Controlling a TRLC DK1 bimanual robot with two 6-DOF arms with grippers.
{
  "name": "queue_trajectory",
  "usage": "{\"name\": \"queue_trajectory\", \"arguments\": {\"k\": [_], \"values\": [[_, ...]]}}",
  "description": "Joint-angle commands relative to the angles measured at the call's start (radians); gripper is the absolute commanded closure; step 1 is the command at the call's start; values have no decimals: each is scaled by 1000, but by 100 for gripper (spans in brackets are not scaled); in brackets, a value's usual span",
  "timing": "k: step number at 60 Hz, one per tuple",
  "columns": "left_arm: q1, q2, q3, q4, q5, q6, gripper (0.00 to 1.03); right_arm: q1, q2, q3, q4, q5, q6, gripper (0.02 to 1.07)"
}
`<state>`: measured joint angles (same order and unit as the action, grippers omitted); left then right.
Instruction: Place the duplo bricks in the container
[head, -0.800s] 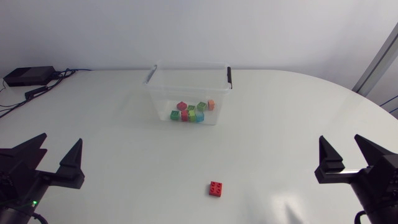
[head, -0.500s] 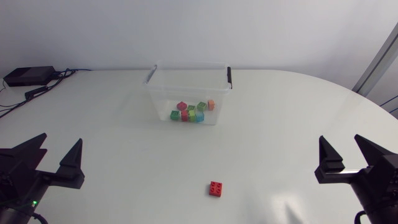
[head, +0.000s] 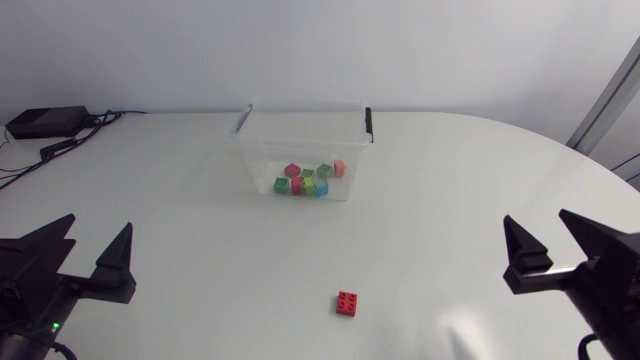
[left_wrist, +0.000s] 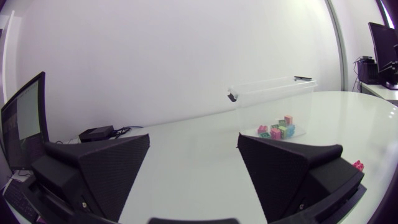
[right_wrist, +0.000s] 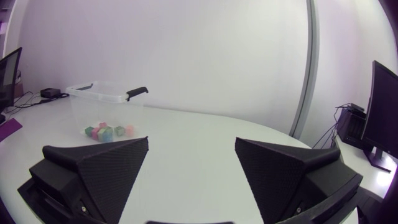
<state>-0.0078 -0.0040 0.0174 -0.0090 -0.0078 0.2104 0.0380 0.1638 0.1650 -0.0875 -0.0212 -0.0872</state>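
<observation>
Head view: one red brick (head: 348, 302) lies loose at six o'clock from the container (head: 262, 160), where several bricks (head: 308, 179) already sit. My right claw (head: 537, 217), at four o'clock, hangs spread wide and empty (ready, I judge, to fetch it); my left claw (head: 98, 223), at eight, likewise.

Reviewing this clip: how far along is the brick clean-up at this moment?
Done: several coloured bricks lie inside the clear container. In hand: nothing; the left gripper and right gripper are both open and empty. Left: one red brick sits on the table, outside the container and apart from both grippers.
</observation>
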Motion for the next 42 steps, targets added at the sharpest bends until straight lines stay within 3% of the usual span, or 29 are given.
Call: {"name": "queue_trajectory", "arguments": {"k": [1, 10, 21, 29, 42], "values": [[-4, -11, -16, 3, -3, 7, 4, 31, 158, 126, -38, -6, -16, 6], [-4, -11, -16, 3, -3, 7, 4, 138, 416, 337, -192, -11, -100, 6], [-4, -11, -16, 3, -3, 7, 4, 451, 608, 458, -367, -6, -155, 6], [-4, -11, -16, 3, -3, 7, 4, 631, 729, 450, -386, -3, -169, 6], [-4, -11, -16, 3, -3, 7, 4, 665, 950, 432, -291, 3, -256, 6]]}}
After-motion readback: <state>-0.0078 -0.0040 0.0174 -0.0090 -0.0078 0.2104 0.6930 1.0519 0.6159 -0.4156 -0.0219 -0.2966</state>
